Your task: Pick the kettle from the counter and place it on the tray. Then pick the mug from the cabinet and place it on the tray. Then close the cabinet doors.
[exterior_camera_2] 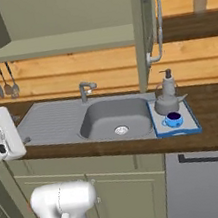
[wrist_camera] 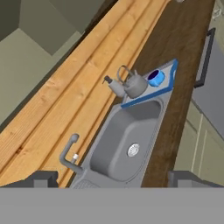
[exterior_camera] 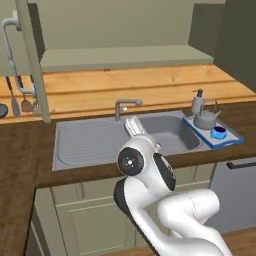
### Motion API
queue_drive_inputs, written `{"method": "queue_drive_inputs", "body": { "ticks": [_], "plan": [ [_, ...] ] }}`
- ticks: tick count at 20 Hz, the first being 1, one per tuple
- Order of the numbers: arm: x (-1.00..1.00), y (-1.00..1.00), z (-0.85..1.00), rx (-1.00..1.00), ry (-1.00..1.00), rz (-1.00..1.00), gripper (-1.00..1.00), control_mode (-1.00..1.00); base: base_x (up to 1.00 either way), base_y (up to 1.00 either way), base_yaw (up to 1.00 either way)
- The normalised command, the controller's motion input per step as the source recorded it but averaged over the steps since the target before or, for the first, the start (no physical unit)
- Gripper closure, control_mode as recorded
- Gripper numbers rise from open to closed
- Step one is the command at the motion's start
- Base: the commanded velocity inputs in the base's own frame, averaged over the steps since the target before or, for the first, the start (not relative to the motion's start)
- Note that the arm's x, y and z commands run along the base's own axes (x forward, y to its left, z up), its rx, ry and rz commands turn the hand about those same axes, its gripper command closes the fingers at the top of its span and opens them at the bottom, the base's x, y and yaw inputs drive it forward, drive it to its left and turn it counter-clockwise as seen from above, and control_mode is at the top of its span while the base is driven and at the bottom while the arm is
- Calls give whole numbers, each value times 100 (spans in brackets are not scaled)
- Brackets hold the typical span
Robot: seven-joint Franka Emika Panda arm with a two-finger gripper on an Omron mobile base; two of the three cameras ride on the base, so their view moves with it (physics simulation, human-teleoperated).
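1. Kettle [exterior_camera_2: 167,103] and mug [exterior_camera_2: 173,119] both stand on the tray [exterior_camera_2: 190,128], beside the sink [exterior_camera_2: 57,121].
2. Gripper [wrist_camera: 112,178]: jaws wide, empty.
3. Remaining step: closing the cabinet doors [exterior_camera_2: 143,34]; push each panel's outer face, clear of the handle [exterior_camera_2: 156,24].

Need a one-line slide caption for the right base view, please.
Kettle and blue mug sit on the tray beside the sink; cabinet door open.
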Motion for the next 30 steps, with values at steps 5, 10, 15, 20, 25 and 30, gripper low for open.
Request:
{"method": "queue_drive_inputs", "body": {
  "ticks": [5,10,15,20,25,30],
  "plan": [
    [0,0,0,0,0,0,-100,100,43,12,1],
    [0,0,0,0,0,0,-100,100,45,0,1],
    [0,0,0,0,0,0,-100,100,43,0,2],
    [0,0,0,0,0,0,-100,100,36,0,6],
    [0,0,0,0,0,0,-100,100,20,0,2],
    [0,0,0,0,0,0,-100,100,2,-1,0]
  ]
}}
